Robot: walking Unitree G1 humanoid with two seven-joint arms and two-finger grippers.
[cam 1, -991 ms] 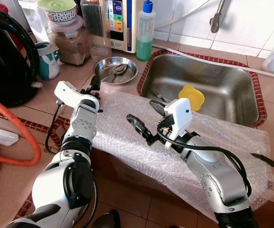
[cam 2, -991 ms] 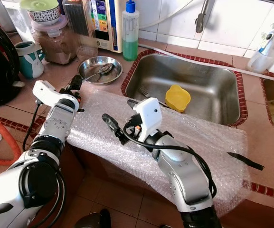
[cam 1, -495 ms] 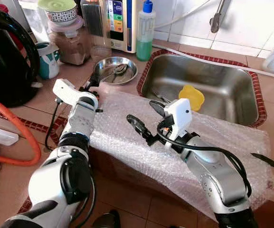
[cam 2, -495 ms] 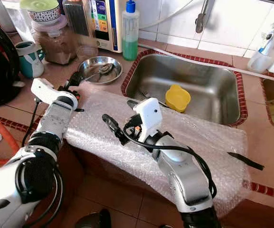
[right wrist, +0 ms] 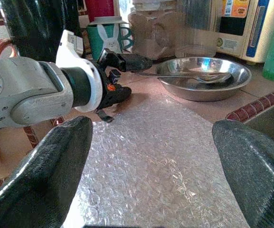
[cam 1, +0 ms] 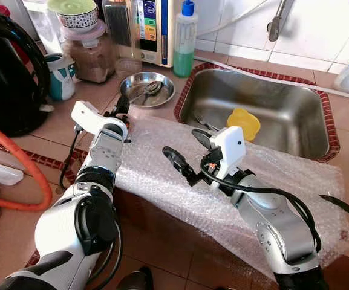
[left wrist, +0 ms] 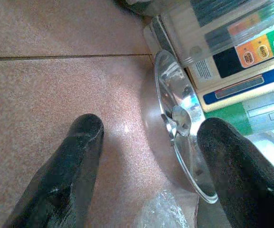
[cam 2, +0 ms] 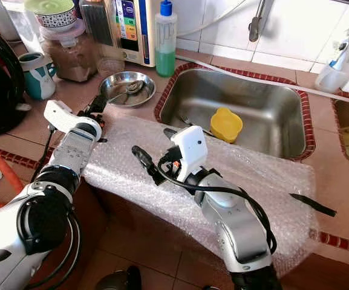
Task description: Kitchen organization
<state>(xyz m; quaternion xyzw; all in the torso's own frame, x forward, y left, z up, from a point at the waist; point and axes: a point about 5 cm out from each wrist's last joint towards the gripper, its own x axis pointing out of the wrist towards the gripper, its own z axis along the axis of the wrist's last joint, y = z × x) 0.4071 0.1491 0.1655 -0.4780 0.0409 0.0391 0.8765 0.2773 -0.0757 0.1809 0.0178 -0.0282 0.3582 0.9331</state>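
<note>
Up close, left gripper [left wrist: 146, 175] parted beside steel dish [left wrist: 184, 142].
Right gripper [cam 1: 186, 154] also spread, over crinkled bubble wrap [cam 1: 162, 175]; yellow cup [cam 1: 244, 122] at its two o'clock in head views.

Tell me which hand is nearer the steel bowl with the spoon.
Left. The left hand sits open just short of the steel bowl, at its near rim. The right hand hovers open over the bubble wrap, farther back toward the robot.

Downward head stereo; close wrist views
</note>
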